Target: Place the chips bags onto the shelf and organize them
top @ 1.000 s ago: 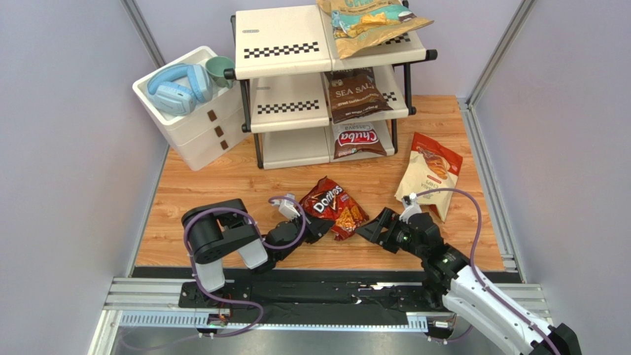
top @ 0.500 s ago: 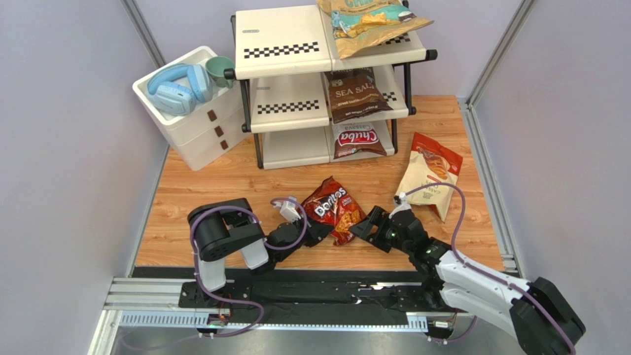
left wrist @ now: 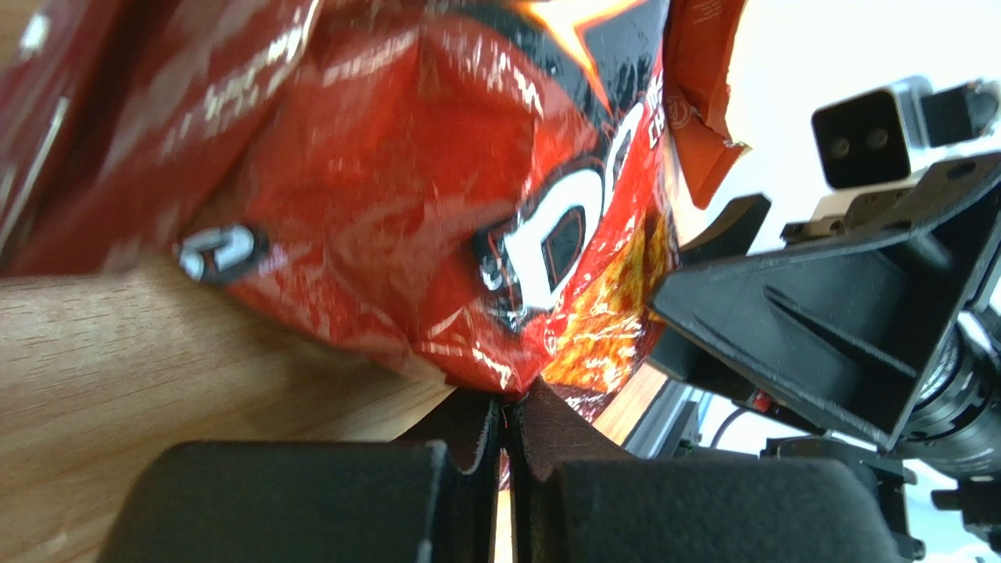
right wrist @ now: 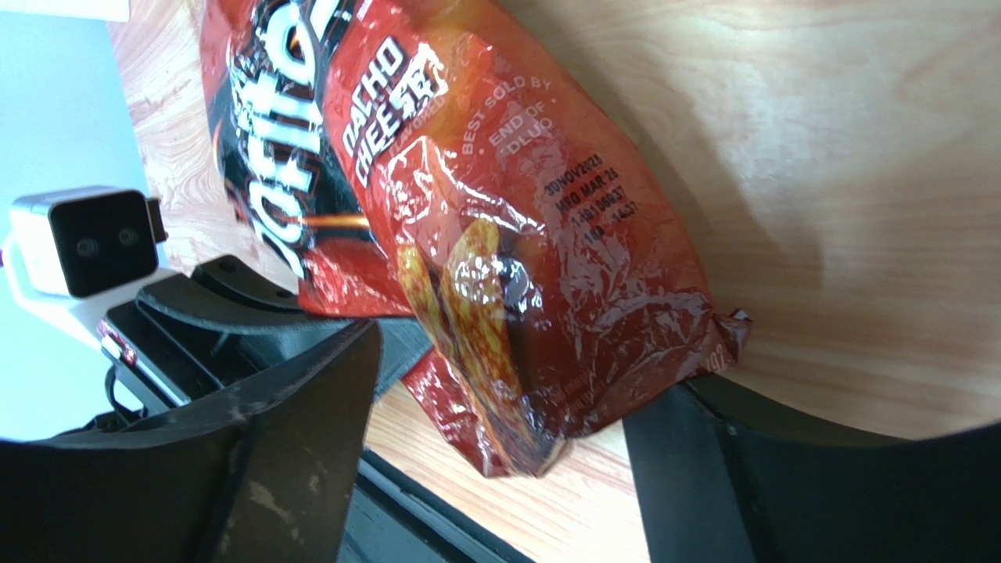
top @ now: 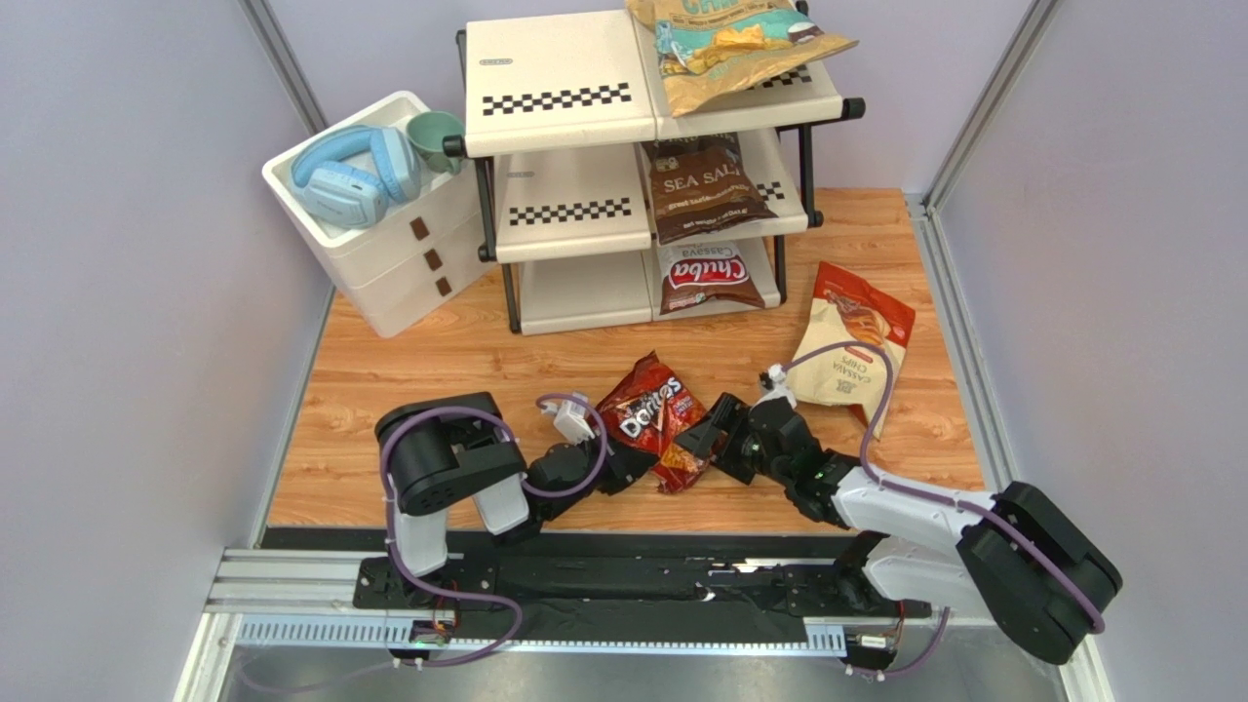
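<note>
Pinching the near left corner of the red Doritos bag with the left gripper, shut tight on the crimped edge. Straddling the bag's opposite, near right end with the right gripper, spread wide around the foil; cannot tell whether either finger touches it yet.

Lies on the worktop directly between the two grippers, so within reach of both, and well short of the shelf at the far side. Runs with its long axis slanting from far left to near right, more along the line to the shelf than across it. Sits straight ahead of the right gripper and inside its gap, in the right wrist view.

Looks like a handover or a two-sided lift: calls for the right side closing across the bag's end before any raise. Could slip or crumple if pulled from one corner alone, being thin, crinkly foil.

Shows the tan-and-teal bag on the top tier, the Sea Salt bag on the middle and the Chuba bag on the bottom, all on the right half, with the left halves bare. Leaves the cream bag on the worktop beside the right arm, held by neither gripper.
</note>
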Available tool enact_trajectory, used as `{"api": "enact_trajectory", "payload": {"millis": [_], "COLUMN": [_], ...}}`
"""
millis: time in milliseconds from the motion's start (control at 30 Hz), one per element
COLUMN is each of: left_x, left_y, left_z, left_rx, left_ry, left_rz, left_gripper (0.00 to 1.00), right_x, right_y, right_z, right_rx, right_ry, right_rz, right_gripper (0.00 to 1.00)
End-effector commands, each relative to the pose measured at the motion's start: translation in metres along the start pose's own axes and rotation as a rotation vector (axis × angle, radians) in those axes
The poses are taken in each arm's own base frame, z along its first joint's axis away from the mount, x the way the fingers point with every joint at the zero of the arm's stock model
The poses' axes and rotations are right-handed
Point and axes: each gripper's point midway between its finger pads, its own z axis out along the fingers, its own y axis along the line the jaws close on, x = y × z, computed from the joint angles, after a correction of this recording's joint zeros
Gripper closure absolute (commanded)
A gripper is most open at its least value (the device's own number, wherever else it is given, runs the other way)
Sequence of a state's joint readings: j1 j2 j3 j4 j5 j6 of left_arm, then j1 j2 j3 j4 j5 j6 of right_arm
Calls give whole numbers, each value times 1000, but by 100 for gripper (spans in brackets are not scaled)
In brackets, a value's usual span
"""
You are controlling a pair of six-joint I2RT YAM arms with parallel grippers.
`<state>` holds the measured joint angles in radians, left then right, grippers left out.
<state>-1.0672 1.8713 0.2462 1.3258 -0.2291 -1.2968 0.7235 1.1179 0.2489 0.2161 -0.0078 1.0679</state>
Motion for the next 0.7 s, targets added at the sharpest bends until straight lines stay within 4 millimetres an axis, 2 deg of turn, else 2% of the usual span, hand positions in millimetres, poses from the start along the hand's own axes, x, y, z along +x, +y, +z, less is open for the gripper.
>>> {"api": "enact_trajectory", "payload": {"millis": [0, 67, 167, 367, 400, 467, 533, 600, 667], "left_x": [-2, 4, 14, 22, 24, 26, 25, 22, 14], "left_y": [-34, -36, -35, -33, -32, -32, -30, -28, -28], "left_z": [-3, -5, -7, -9, -10, -12, -14, -20, -26], "left_rx": [154, 171, 180, 179, 179, 182, 176, 166, 160], "left_ry": [-7, 24, 65, 97, 104, 115, 111, 102, 69], "left_rz": [4, 23, 36, 41, 47, 51, 48, 37, 26], "left_gripper": [100, 100, 100, 100, 100, 100, 100, 99, 88], "right_x": [-16, -15, -10, 3, 2, 3, 3, 3, 0], "right_y": [26, 23, 20, 26, 28, 29, 28, 32, 33], "right_z": [9, 11, 17, 28, 29, 30, 29, 26, 22], "right_rx": [-68, -62, -62, -90, -95, -99, -97, -108, -108], "right_ry": [-69, -71, -53, 0, -1, 0, 1, 2, -7], "right_rz": [-1, 7, 2, -17, -25, -34, -54, -75, -113], "right_gripper": [30, 35, 48, 61, 70, 95, 100, 100, 100]}}
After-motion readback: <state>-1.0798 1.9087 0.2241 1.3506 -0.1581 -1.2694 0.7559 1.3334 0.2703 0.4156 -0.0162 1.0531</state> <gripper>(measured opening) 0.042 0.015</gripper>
